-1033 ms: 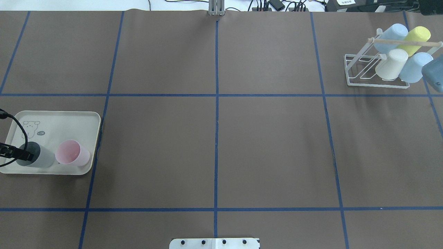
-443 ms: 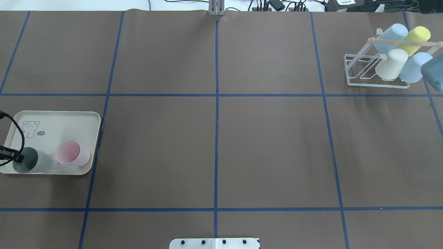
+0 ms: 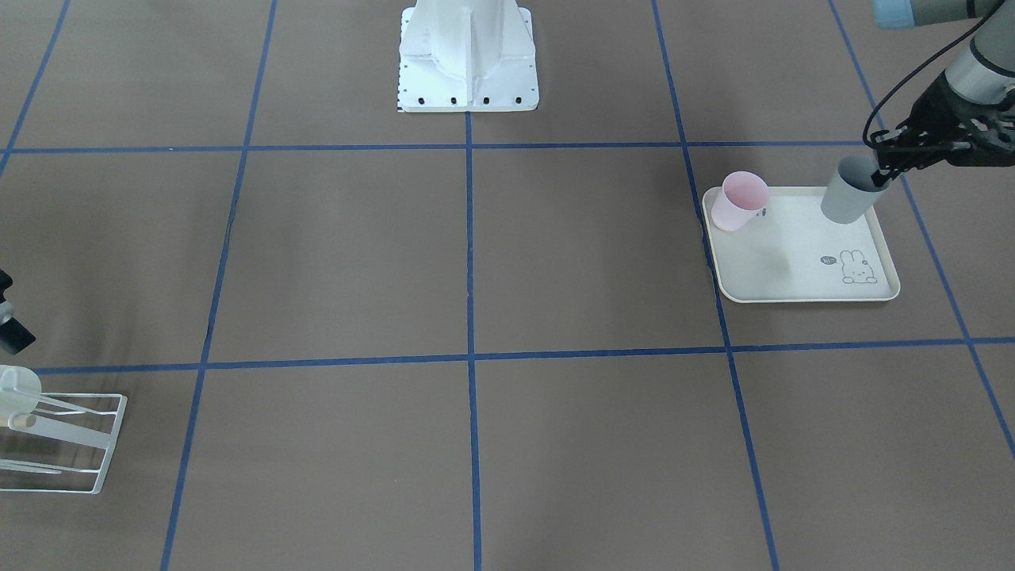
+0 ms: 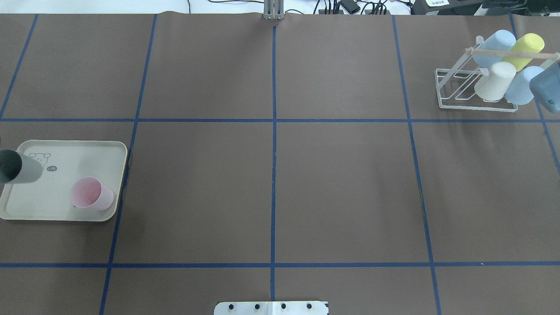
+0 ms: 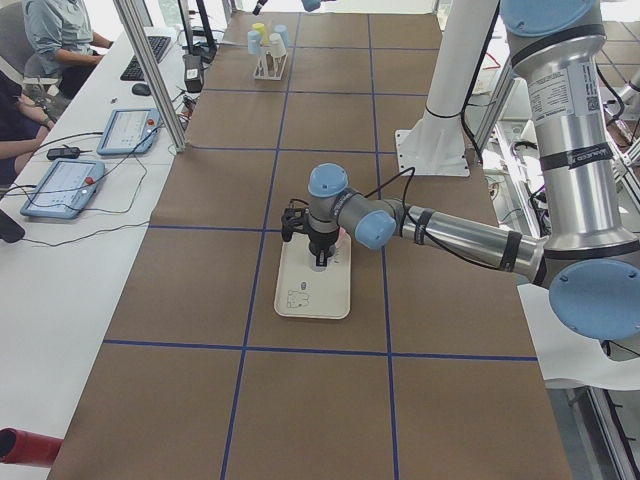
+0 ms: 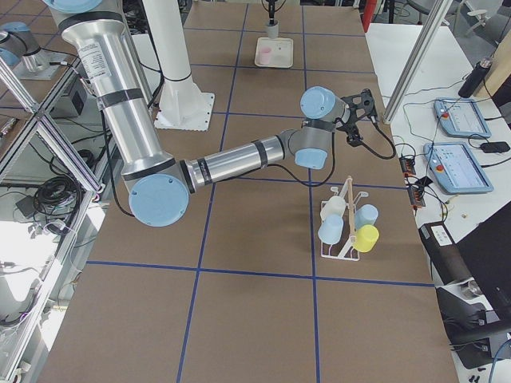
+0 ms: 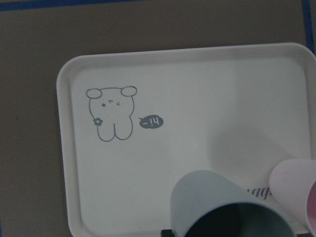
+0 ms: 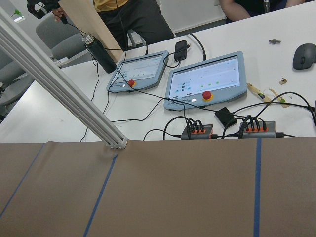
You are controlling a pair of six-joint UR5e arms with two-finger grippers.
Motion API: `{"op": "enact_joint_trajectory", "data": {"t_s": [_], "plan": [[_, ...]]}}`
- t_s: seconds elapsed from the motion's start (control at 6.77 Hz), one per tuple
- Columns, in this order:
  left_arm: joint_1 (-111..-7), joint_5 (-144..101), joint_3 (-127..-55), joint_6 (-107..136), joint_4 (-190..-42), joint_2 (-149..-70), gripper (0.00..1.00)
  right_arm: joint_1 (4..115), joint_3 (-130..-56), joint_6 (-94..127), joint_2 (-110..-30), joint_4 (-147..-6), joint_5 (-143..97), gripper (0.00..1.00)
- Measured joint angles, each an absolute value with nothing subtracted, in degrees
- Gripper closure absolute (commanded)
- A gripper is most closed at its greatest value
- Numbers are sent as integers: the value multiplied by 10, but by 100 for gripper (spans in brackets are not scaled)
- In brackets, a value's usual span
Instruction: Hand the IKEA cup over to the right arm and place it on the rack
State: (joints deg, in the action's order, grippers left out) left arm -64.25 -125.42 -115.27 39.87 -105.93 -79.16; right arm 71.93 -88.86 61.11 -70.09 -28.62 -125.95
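Note:
My left gripper point(image 3: 880, 170) is shut on the rim of a grey cup point(image 3: 845, 194) and holds it upright just above the far corner of the cream rabbit-print tray point(image 3: 793, 266). The cup also shows at the left edge of the overhead view point(image 4: 18, 166) and at the bottom of the left wrist view point(image 7: 217, 207). A pink cup point(image 4: 92, 193) stands on the tray. The white wire rack point(image 4: 455, 95) with a wooden dowel holds several cups at the far right. The right arm point(image 6: 319, 144) hovers beside the rack; I cannot tell whether its gripper point(image 6: 363, 108) is open or shut.
The robot's white base point(image 3: 468, 55) stands at the table's middle edge. Blue tape lines divide the brown table. Behind the rack, a side desk holds tablets point(image 8: 205, 81), cables and an aluminium post point(image 8: 74, 98). Operators sit there.
The grey cup has risen off the tray and moved toward its far left corner. The left gripper has left the overhead view. The right arm's wrist shifted slightly toward the rack.

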Motion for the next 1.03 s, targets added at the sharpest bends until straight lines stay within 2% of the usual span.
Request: {"op": "enact_joint_trajectory", "data": {"t_s": [0.44,1.03], "plan": [[-682,-1183,-1140,560,-1012,-930,100,670,-911,726,-670,-285,-1256,0],[-631,-1149,-1134,918,-1055,-1088,100,603,-909,911,-587,-281,-1217,0]]}}
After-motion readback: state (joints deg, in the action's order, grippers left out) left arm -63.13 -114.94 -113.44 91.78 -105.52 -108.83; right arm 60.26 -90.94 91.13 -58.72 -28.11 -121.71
